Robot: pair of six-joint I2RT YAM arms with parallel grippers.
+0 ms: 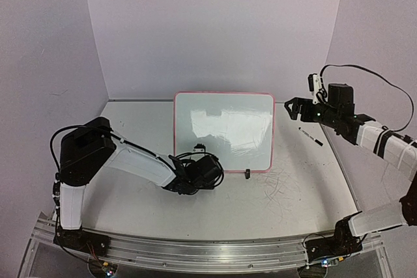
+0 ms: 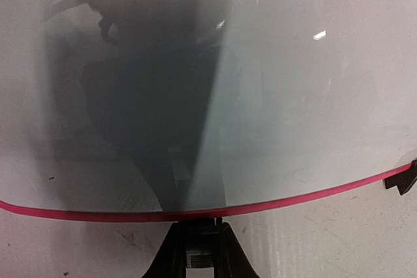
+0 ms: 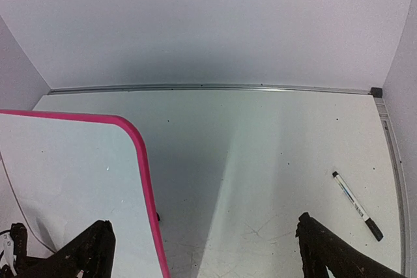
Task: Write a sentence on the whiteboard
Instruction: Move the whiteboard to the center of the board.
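Whiteboard rim in closed left pincer

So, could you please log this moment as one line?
left pincer: shut on board edge | right pincer: open, empty | marker: on table, right of board

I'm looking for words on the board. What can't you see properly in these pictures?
Any writing on the whiteboard: top view, glare; left wrist view, dark reflections.
Marker label: too small, top and right wrist views.
Right gripper: bottom edge of right wrist view cuts its fingers off.
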